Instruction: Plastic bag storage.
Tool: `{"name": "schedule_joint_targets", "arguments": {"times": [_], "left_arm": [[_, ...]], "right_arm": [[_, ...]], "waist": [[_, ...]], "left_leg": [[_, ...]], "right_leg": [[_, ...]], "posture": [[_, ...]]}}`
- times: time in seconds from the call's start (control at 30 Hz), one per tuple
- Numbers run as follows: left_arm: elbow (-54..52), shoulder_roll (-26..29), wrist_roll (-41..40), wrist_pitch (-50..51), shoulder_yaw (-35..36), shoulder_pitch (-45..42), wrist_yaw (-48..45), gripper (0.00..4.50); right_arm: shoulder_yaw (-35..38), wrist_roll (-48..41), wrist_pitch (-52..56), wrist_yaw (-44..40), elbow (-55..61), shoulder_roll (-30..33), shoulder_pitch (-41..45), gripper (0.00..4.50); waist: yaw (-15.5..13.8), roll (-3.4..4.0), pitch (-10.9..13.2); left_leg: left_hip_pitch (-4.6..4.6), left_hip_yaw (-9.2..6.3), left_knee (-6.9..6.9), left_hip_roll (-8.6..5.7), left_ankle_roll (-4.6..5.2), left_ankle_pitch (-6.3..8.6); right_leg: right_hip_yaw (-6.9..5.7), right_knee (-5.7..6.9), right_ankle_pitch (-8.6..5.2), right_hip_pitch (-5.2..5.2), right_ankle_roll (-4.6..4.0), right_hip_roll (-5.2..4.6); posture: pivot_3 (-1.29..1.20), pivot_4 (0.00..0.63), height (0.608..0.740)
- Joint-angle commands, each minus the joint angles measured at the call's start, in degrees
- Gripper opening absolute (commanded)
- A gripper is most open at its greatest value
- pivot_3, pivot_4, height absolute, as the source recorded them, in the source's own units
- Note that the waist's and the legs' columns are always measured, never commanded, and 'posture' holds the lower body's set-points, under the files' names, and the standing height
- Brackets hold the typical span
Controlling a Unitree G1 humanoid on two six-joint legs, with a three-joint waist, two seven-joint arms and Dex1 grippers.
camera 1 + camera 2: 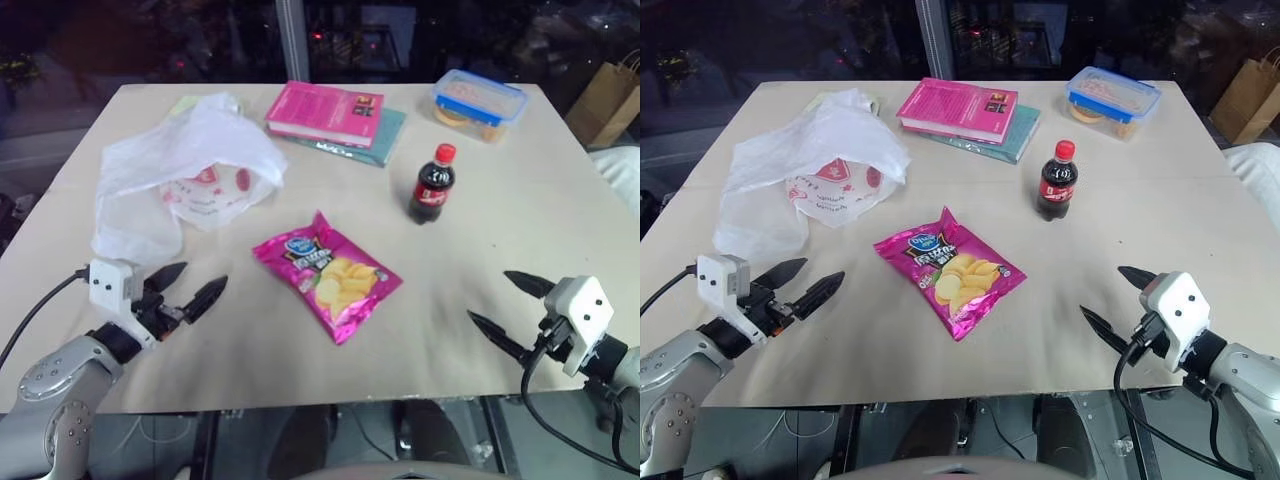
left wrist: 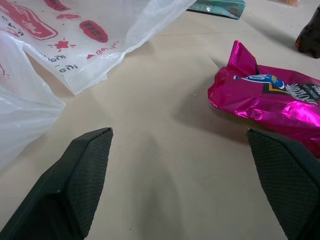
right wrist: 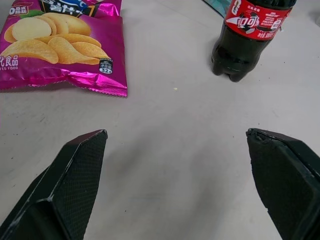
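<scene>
Bag first: thin translucent white plastic bag with red print (image 1: 190,170) lies crumpled at the surface's (image 1: 500,260) far left. Left gripper (image 1: 186,286) and right gripper (image 1: 505,308) both spread, empty — film could slip, or the shiny pink chip packet (image 1: 327,275) gets nudged.

Plastic bag (image 1: 185,170) left of chip packet (image 1: 328,274), bottle (image 1: 433,184) right.

Likely a lab or test room. A paper-covered counter (image 1: 520,220) holds staged household items. Behind it is dark glass with a metal post (image 1: 291,40).
</scene>
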State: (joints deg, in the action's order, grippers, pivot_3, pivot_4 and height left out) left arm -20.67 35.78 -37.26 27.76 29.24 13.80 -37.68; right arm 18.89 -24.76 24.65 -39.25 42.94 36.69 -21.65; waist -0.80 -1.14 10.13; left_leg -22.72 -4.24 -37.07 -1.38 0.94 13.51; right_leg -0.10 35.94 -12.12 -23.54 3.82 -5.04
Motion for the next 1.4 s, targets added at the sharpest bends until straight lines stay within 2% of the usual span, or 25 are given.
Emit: {"name": "schedule_joint_targets", "arguments": {"times": [0.03, 0.2, 0.27, 0.3, 0.37, 0.53, 0.63, 0.77, 0.97, 1.07, 1.13, 1.2, 1.33, 1.4], "left_arm": [[-1.37, 0.15, -0.53, -1.22, 1.80, -0.56, 0.14, 4.47], [-3.49, -0.21, 0.90, -2.97, 1.14, -2.53, 1.88, 4.47], [-3.00, 0.51, 5.75, -6.13, 1.54, -7.30, 6.68, 4.47], [-2.09, 1.92, 10.07, -8.60, 1.02, -9.90, 8.82, 4.47], [-0.03, 3.91, 13.84, -8.44, 0.66, -14.22, 11.74, 4.47], [8.53, 9.96, 22.19, -13.20, -2.67, -19.24, 10.09, 4.47], [16.30, 14.45, 29.64, -17.22, -7.58, -22.75, 10.09, 4.47], [28.46, 18.99, 41.72, -23.19, -18.49, -31.98, 11.31, 4.47], [46.28, 17.82, 51.71, -30.45, -29.92, -49.10, 12.18, 4.47], [53.27, 17.00, 54.87, -32.04, -33.46, -55.35, 11.91, 3.67], [56.84, 15.75, 54.64, -31.81, -33.91, -58.75, 11.72, 2.64], [58.38, 13.97, 51.92, -28.76, -32.42, -61.52, 10.51, 1.90], [54.51, 11.68, 45.79, -19.02, -28.89, -63.67, 5.72, 0.03], [46.38, 10.37, 41.83, -5.92, -26.50, -63.19, 3.55, 0.03]], "right_arm": [[0.69, -1.14, -0.83, -0.10, 0.52, 0.20, 1.25, 4.50], [0.33, -1.85, -4.13, -2.50, -0.90, -0.02, 3.45, 4.50], [-1.07, -4.11, -6.03, -4.48, 2.04, -0.32, 4.49, 4.50], [-1.76, -5.82, -6.41, -5.31, 3.51, -0.39, 5.22, 4.50], [-2.67, -7.64, -6.86, -5.63, 5.16, -0.44, 6.82, 4.50], [-4.58, -9.05, -7.27, -6.16, 6.72, 0.61, 10.39, 4.50], [-5.35, -8.19, -7.61, -6.57, 5.64, 1.53, 11.89, 4.50], [-6.70, -6.47, -7.85, -5.71, 4.94, 1.48, 12.67, 4.50], [-10.12, -3.59, -7.01, -2.59, 5.09, 0.53, 12.94, 4.50], [-12.51, -1.50, -5.28, -0.51, 5.11, 0.65, 13.20, 4.50], [-14.47, -0.45, -3.64, 0.78, 4.85, 0.68, 13.96, 4.50], [-16.61, 1.47, -2.26, 2.17, 4.51, 0.80, 15.31, 4.50], [-22.36, 8.04, 0.06, 3.86, 3.14, 2.36, 19.01, 4.50], [-27.29, 9.96, 3.35, 2.77, 0.84, 3.06, 22.80, 4.50]], "waist": [[0.00, 0.00, 0.00], [-0.04, 0.00, 0.00], [-0.11, -0.01, 0.00], [-0.20, -0.02, 0.01], [-0.12, -0.04, 0.00], [0.41, -0.01, -0.01], [0.24, -0.02, 0.00], [-0.24, -0.11, 0.01], [0.01, -0.16, 0.00], [0.31, -0.25, 0.02], [0.62, -0.25, 0.02], [0.81, -0.25, 0.02], [1.29, -0.29, 0.05], [1.66, -0.34, 0.08]], "left_leg": [[0.00, 0.00, 0.00, 0.00, 0.00, 0.00], [0.00, 0.00, -0.04, 0.00, 0.00, 0.00], [-0.01, -0.01, -0.04, 0.00, 0.00, 0.00], [-0.02, -0.01, -0.05, -0.01, 0.00, 0.00], [-0.03, 0.00, -0.11, -0.01, 0.00, 0.00], [0.07, 0.06, -0.10, -0.06, -0.01, 0.00], [0.04, 0.18, -0.09, -0.07, -0.02, 0.01], [-0.02, 0.29, -0.08, -0.05, -0.02, 0.01], [-0.07, 0.35, -0.11, -0.13, -0.02, 0.01], [-0.08, 0.38, -0.12, -0.12, -0.02, 0.01], [-0.07, 0.44, -0.12, -0.11, -0.02, 0.01], [-0.08, 0.45, -0.12, -0.11, -0.02, 0.01], [-0.11, 0.44, -0.21, -0.11, -0.02, 0.01], [-0.11, 0.44, -0.21, -0.11, -0.02, 0.01]], "right_leg": [[0.00, 0.00, 0.00, 0.00, 0.00, 0.00], [0.00, 0.01, 0.00, 0.01, 0.01, 0.01], [-0.02, 0.01, 0.04, 0.01, -0.06, 0.01], [-0.05, 0.01, 0.06, 0.02, -0.08, 0.02], [-0.14, 0.02, 0.07, 0.07, -0.09, 0.11], [0.02, 0.03, 0.06, 0.07, -0.06, 0.12], [0.00, 0.02, 0.07, 0.04, -0.08, 0.14], [-0.06, 0.03, 0.12, 0.00, -0.05, 0.19], [-0.03, 0.02, 0.30, -0.02, 0.08, 0.15], [-0.02, 0.06, 0.30, -0.05, 0.08, 0.17], [-0.01, 0.09, 0.30, -0.08, 0.08, 0.17], [-0.01, 0.09, 0.30, -0.08, 0.09, 0.17], [-0.01, 0.14, 0.30, -0.08, 0.11, 0.16], [-0.01, 0.16, 0.29, -0.09, 0.11, 0.16]], "posture": [[0.00, 0.150, 0.740], [0.00, 0.150, 0.740], [0.00, 0.150, 0.740], [0.00, 0.150, 0.740], [0.00, 0.150, 0.740], [0.00, 0.150, 0.740], [0.00, 0.150, 0.740], [0.00, 0.150, 0.740], [0.00, 0.150, 0.740], [0.00, 0.150, 0.740], [0.00, 0.150, 0.740], [0.00, 0.150, 0.740], [0.00, 0.150, 0.740], [0.00, 0.150, 0.740]]}}
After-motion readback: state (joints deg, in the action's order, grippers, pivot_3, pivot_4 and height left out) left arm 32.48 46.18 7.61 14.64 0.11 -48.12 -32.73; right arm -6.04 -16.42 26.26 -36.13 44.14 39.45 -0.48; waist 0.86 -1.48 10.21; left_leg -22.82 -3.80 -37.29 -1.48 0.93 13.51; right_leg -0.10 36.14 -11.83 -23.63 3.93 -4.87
